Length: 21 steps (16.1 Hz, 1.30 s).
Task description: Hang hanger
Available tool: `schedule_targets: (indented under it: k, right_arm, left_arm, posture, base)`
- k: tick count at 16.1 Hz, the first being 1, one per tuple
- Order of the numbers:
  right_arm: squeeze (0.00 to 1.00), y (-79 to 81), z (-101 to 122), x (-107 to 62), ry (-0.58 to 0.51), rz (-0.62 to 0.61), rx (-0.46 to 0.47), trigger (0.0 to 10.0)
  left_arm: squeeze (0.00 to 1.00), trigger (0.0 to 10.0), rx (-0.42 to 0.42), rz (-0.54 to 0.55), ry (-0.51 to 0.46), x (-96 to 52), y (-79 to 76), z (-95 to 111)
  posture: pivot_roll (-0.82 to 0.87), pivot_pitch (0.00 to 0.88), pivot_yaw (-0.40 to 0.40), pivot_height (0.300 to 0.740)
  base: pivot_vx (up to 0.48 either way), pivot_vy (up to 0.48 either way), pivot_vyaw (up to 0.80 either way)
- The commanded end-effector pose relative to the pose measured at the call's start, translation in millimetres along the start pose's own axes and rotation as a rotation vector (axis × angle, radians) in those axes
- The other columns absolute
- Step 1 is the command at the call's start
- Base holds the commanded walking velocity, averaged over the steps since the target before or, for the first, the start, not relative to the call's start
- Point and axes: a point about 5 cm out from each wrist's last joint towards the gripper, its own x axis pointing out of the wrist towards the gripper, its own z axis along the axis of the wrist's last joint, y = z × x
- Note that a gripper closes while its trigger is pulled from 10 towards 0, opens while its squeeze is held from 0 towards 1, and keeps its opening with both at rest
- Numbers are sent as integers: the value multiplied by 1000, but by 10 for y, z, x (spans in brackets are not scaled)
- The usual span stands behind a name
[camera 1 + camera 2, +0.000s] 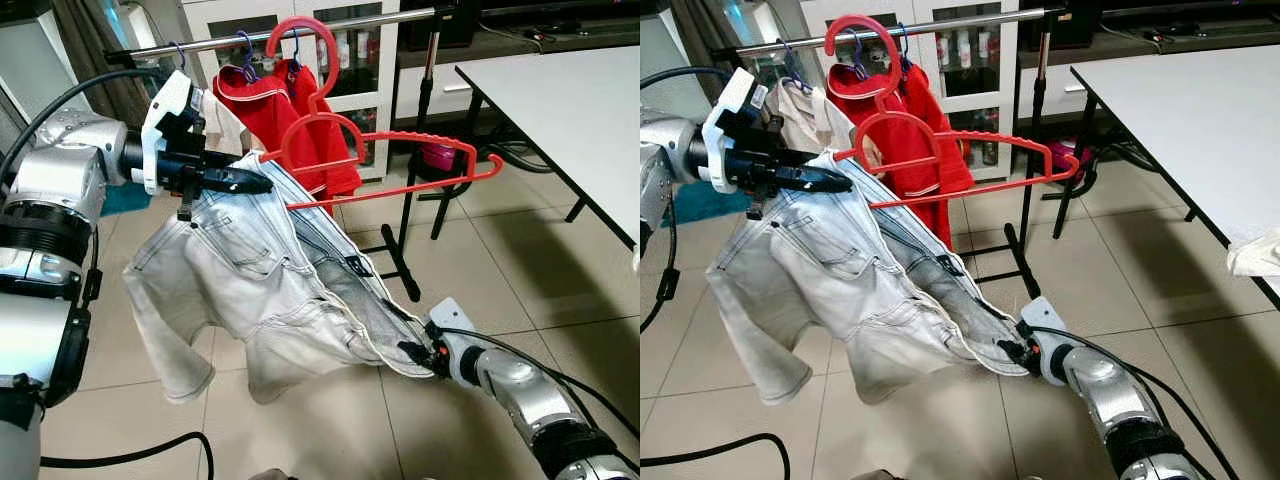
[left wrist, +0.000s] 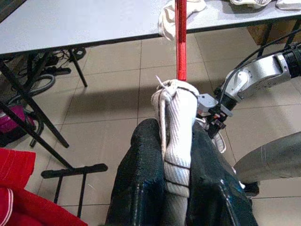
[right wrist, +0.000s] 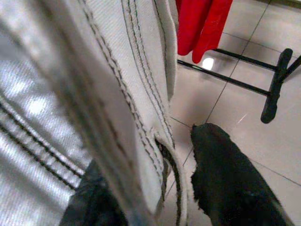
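below the rail (image 1: 300, 35), left gripper (image 1: 255, 184) clamped on denim jacket (image 1: 250, 290), right gripper (image 1: 425, 357) pinching its hem

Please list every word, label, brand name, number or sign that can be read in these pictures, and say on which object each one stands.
No text can be read in any view.
The bottles in the white glass-door cabinet behind the metal clothes rail may carry labels, but they are too small and blurred to read.
The pale denim garment, the red plastic hanger and the red jacket show no visible lettering.
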Motion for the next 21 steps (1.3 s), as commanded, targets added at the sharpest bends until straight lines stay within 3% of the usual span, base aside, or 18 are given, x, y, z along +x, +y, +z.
schedule_targets:
  k: [1,9,11,14,15,16,19,20,21]
  right_arm:
    - [0,-12,41,7,-26,4,19,0]
    - [0,-68,77,-16,-80,-6,138,0]
    - [0,-98,151,-30,-150,-13,234,0]
    - [0,-276,232,-74,-236,-118,397,0]
    - [0,-345,249,-91,-251,-157,453,0]
    - [0,-539,293,-158,-285,-243,606,0]
    - [0,-695,426,-207,-323,-277,699,0]
    - [0,-751,483,-229,-337,-287,718,0]
    - [0,-805,553,-250,-351,-292,719,0]
  left_arm:
    - [0,0,51,40,-13,-118,7,113]
    - [0,0,32,89,-15,-224,-39,20]
    - [0,0,26,99,-21,-224,-84,-30]
    - [0,0,21,85,-55,-183,-191,-89]
    - [0,0,20,76,-81,-181,-234,-81]
    - [0,0,-3,12,-141,-151,-429,-79]
    - [0,0,-80,-94,-56,-44,-718,-316]
    - [0,0,-88,-101,-3,-7,-790,-430]
    - [0,0,-95,-41,41,14,-799,-527]
  posture:
    - [-115,0,130,740]
    - [-124,0,131,740]
    - [-121,0,125,740]
    - [-117,0,106,740]
    - [-115,0,97,740]
    - [-113,0,73,740]
    - [-108,0,41,740]
    - [-109,0,30,740]
    - [-109,0,20,740]
  base:
    - [0,0,0]
    - [0,0,0]
    - [0,0,0]
    - [0,0,0]
    - [0,0,0]
    - [0,0,0]
    - [0,0,0]
    - [0,0,0]
    - [0,0,0]
